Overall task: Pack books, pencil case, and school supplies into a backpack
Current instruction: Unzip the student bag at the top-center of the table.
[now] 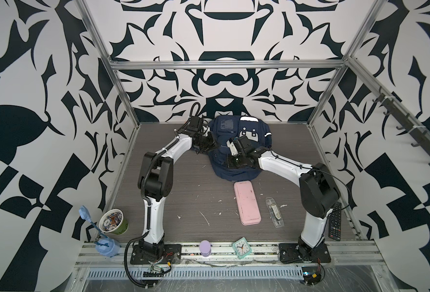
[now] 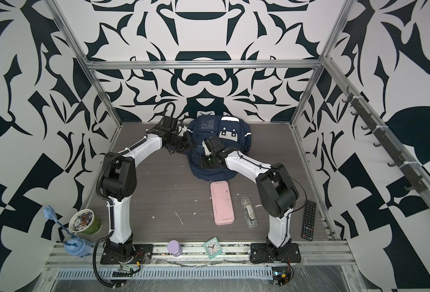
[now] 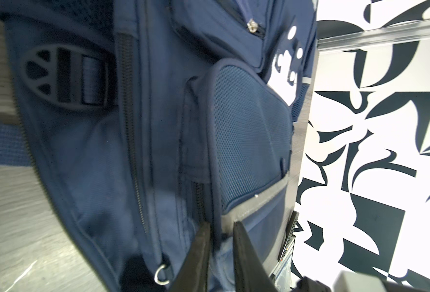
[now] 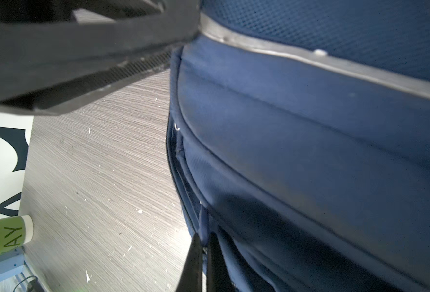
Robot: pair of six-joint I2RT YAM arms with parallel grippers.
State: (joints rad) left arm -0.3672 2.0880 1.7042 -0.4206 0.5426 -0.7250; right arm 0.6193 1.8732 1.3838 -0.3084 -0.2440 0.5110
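Top views: backpack (image 1: 234, 174) lies at 12 o'clock on the table (image 1: 183, 197). Pencil case (image 1: 247, 203) lies flat on the table at the backpack's 6 o'clock, just beside its hem. Supplies packet (image 1: 274, 211) is at the case's 3 o'clock, near but apart. Both top views agree. Books not visible anywhere; maybe inside already, can't confirm.

Left wrist: left gripper (image 3: 221, 225) fingers clamp the piped rim of the backpack's mesh pocket (image 3: 249, 136), beside the grey reflective strip (image 3: 254, 202).

Right wrist: right gripper (image 4: 203, 237) is pinched tight on a thin fabric edge of the backpack by a zip (image 4: 181, 182). A dark slit along that zip suggests it's partly open.

My read: early stage, the opening is being worked. Nothing visibly packed; pencil case and supplies packet both left to load, then close up
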